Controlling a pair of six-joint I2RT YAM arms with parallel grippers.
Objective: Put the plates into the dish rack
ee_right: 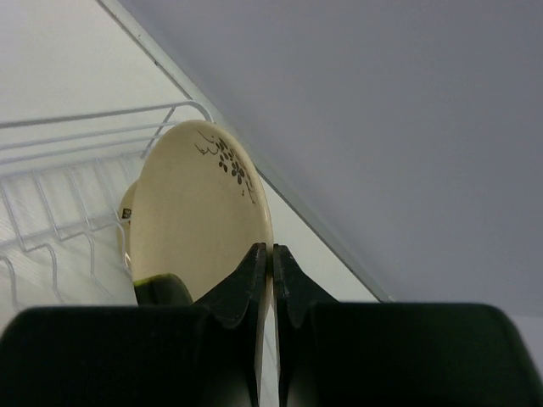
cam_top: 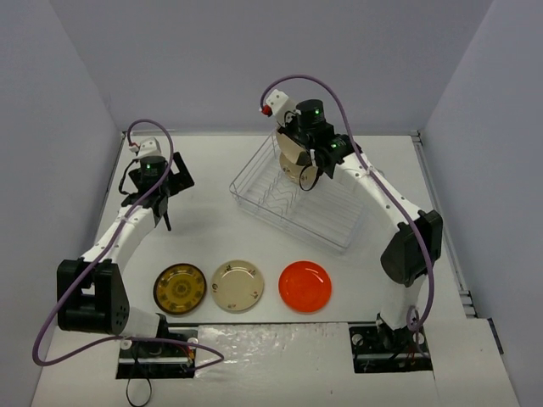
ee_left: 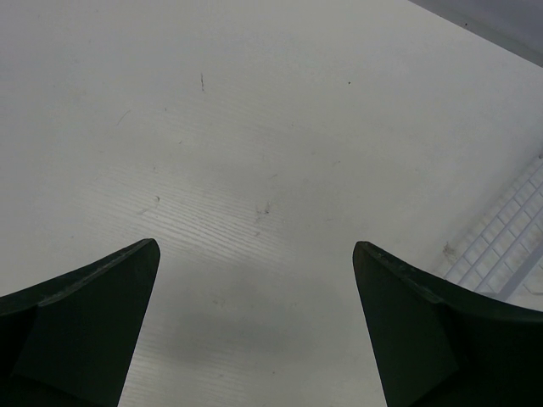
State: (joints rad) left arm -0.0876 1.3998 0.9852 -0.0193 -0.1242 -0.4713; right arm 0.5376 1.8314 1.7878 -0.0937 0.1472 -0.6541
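right wrist view: right gripper (ee_right: 271,251) clamped on rim of upright cream plate (ee_right: 199,212) over far end of dish rack (ee_right: 85,116); left gripper (ee_left: 256,244) spread wide above table (ee_left: 254,127), rack edge near.

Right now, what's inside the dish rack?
A cream plate with brown motifs is still held above the rack, pinched by the right gripper. Behind it only the rim of a second cream plate shows; the rest is covered. The dish rack holds nothing else visible.

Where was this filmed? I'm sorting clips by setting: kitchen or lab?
Probably a lab test cell, not a kitchen: two robot arms bolted to a white table, plain grey walls boxing it in, and a wire dish rack and plates as props.
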